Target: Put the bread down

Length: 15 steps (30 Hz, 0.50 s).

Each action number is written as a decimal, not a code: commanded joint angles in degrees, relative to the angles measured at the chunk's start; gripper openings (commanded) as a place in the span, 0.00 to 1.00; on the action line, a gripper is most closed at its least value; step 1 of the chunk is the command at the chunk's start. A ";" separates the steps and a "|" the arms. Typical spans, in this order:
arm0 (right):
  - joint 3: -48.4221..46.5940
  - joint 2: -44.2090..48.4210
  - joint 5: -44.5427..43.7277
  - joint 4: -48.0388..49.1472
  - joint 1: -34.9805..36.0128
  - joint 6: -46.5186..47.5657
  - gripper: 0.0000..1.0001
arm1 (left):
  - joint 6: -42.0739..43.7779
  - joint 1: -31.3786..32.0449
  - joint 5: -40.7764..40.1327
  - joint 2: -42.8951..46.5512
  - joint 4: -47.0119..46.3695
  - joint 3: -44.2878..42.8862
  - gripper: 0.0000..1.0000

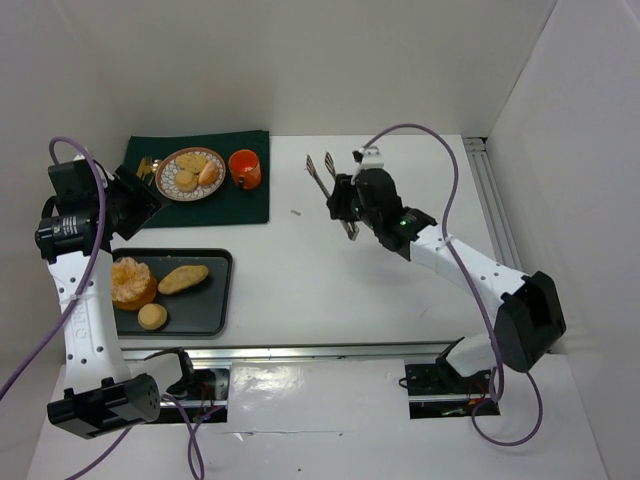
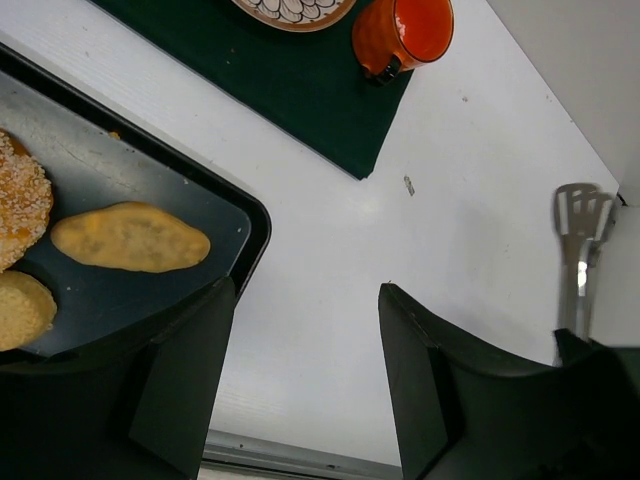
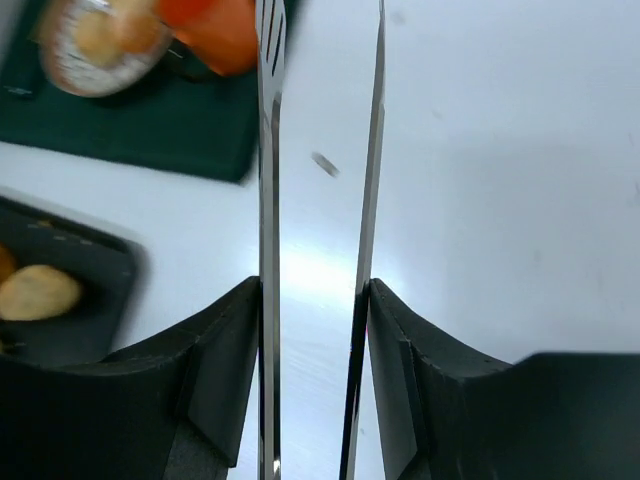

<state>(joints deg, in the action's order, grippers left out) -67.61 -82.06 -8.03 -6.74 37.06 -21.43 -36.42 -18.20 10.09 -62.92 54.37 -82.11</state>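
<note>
While the right end effector (image 3: pixel 315 295) clasps tongs (image 3: pixel 268 200), bread (image 1: pixel 183 278) lies well apart

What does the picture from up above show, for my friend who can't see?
The right gripper holds metal tongs over a white table. At the left, three bread rolls lie on a black tray; beyond it, a patterned plate with more rolls and an orange cup sit on a dark green mat.

White table (image 1: pixel 340 280) is carrying a green mat (image 1: pixel 248 203) at far left. A black tray (image 1: pixel 214 300) is lying near left, and a small speck (image 1: pixel 296 212) is sitting just beside the mat.
</note>
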 commanded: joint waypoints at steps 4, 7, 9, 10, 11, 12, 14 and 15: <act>10.20 -1.15 -11.48 4.44 -1.11 -8.61 0.56 | -0.67 -0.26 1.16 1.56 -2.07 0.63 0.72; 10.32 -7.20 -11.48 12.44 -1.81 -10.91 0.59 | -0.67 -0.26 1.69 1.57 -2.60 1.86 0.72; 7.43 -11.69 -12.35 15.69 -1.29 -10.91 0.59 | -0.67 -0.26 1.69 1.57 -2.60 1.86 0.72; 6.10 -14.15 -12.36 15.71 -1.29 -10.91 0.59 | -0.67 -0.26 1.69 1.57 -2.60 1.86 0.72; 4.70 -18.96 -13.23 15.71 -0.76 -11.52 0.59 | -0.67 -0.26 2.21 2.09 -2.60 1.86 0.72; 3.47 -21.10 -12.28 14.92 -0.76 -11.53 0.59 | -0.67 -0.26 2.74 2.09 -2.60 2.38 0.72; -0.23 -25.51 -10.08 13.69 -0.76 -12.85 0.61 | -0.67 -0.26 2.75 2.09 -2.60 2.39 0.73; -1.19 -25.52 -9.20 12.99 -1.28 -13.46 0.66 | -0.67 -0.26 2.75 2.09 -2.60 2.39 0.73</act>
<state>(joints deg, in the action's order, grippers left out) -64.10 -106.26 -17.54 2.37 35.75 -32.29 -36.45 -18.20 11.31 -62.13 53.63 -79.68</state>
